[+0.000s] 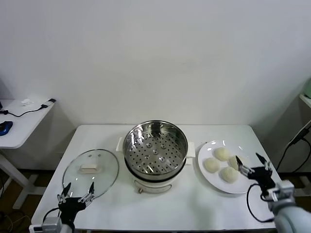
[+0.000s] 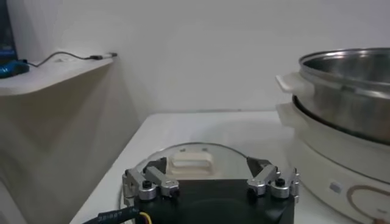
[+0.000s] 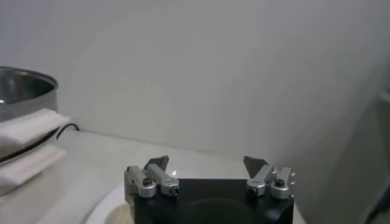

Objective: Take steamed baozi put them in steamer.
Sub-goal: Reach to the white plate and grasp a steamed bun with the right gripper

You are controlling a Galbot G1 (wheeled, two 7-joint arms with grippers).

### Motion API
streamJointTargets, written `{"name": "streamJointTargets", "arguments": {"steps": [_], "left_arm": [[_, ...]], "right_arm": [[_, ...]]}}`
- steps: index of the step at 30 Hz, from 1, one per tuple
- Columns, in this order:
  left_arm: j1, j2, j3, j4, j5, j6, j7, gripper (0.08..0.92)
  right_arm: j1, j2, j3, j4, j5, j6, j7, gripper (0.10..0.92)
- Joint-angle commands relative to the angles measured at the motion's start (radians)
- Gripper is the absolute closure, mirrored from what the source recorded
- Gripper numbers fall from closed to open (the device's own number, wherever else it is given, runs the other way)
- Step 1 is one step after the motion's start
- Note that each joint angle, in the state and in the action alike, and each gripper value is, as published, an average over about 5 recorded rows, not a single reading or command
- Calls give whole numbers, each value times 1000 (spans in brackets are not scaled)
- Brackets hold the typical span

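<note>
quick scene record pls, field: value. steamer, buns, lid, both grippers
steamer: round shiny steel perforated basket on white cooker base, table centre, empty
baozi: four cream-white round buns on flat white plate, robot's right of steamer
lid: round glass lid with white handle, flat on table, robot's left of steamer
left gripper: open, at the lid's near edge, holds nothing
right gripper: open, over the plate's near right side, holds nothing
</note>
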Motion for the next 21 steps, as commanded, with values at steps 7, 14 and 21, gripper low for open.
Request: {"name": "streamJointTargets", "arguments": {"steps": [7,14,21], "left_arm": [[-21,-7,-16,-9,-6,4,-3,177],[-24,-8,-16,-10,5,7,-2,177],[-26,-10,-28,-5,7,2,-4,177]], "right_arm": [[1341,-454,-1303,-471,-117,135,-749,203],[1930,-269,-1933,-711,-171,366,-1084,203],[2005,-68,-2080,-887,-184,413,-1160,203]]}}
